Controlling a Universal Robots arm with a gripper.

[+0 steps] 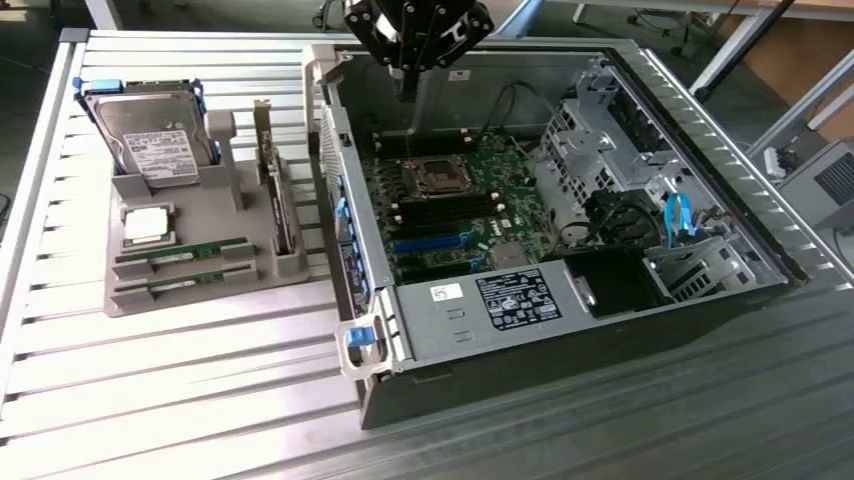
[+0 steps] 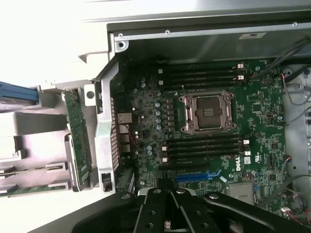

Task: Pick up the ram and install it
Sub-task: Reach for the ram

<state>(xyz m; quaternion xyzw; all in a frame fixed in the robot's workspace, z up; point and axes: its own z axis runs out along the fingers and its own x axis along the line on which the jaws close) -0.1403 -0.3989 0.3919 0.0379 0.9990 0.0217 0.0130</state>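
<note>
Two ram sticks lie side by side in slots of the grey holder tray (image 1: 200, 215) at the exterior view's left: one ram (image 1: 183, 256) and a second ram (image 1: 180, 284) just in front of it. In the wrist view one ram (image 2: 34, 169) shows as a thin green strip at the lower left. My gripper (image 1: 404, 68) hangs high over the back of the open computer case (image 1: 400, 330), far from the tray. Its fingers (image 2: 169, 194) are shut with nothing between them. Below lies the motherboard (image 2: 146, 107) with empty black memory slots (image 2: 201, 145) and an open processor socket (image 2: 209, 111).
On the tray also stand a hard drive (image 1: 154, 135), a square silver processor (image 1: 147, 223) and an upright expansion card (image 1: 275, 200). The case wall (image 1: 340, 200) rises between tray and motherboard. Drive cages and cables (image 1: 667, 220) fill the case's right side.
</note>
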